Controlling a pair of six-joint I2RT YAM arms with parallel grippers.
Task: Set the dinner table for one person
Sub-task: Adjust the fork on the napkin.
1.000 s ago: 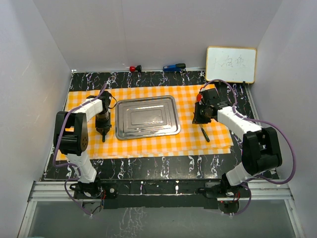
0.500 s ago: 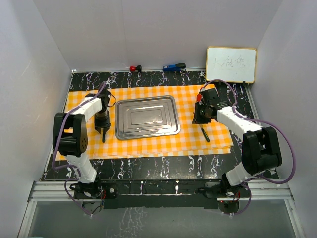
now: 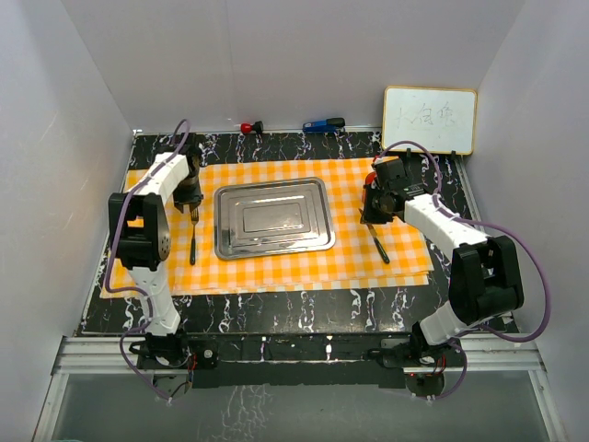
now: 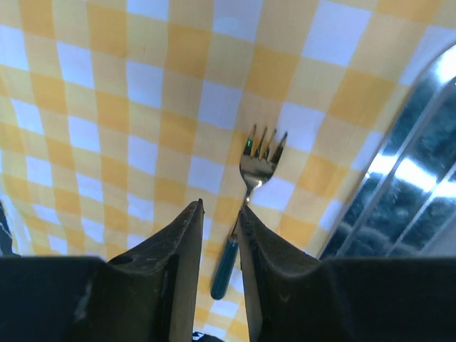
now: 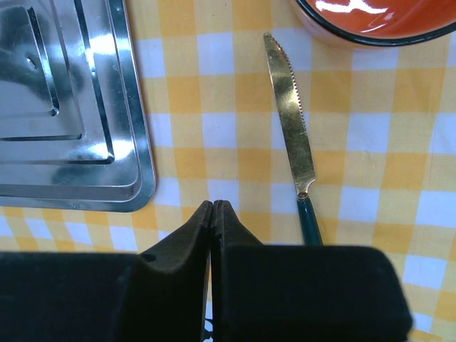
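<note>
The dinner table [image 3: 276, 308], a black top with white veins, fills the floor of the booth. Its bare edges show all round an orange-and-white checked cloth [image 3: 276, 267] that covers its middle. A steel tray [image 3: 273, 216] lies flat in the centre of the cloth with nothing in it. A small whiteboard [image 3: 430, 120] leans on the wall at the far right corner.

The left gripper [image 4: 219, 210] hangs over the cloth left of the tray, its jaws a narrow gap apart and holding nothing. The right gripper [image 5: 213, 206] hangs over the cloth right of the tray, with its jaws pressed together and empty.

A red bowl [image 5: 377, 18] sits on the cloth to the far right, partly hidden by the right arm in the top view. A knife [image 5: 288, 107] lies just beside it, tip near the rim, and the gripper covers the handle end only in the right wrist view. A fork [image 4: 260, 160] lies flat left of the tray, apart from it; its teal handle shows through the left jaws' gap. A red thing [image 3: 248, 127] and a blue one [image 3: 324, 123] lie at the table's far edge.
</note>
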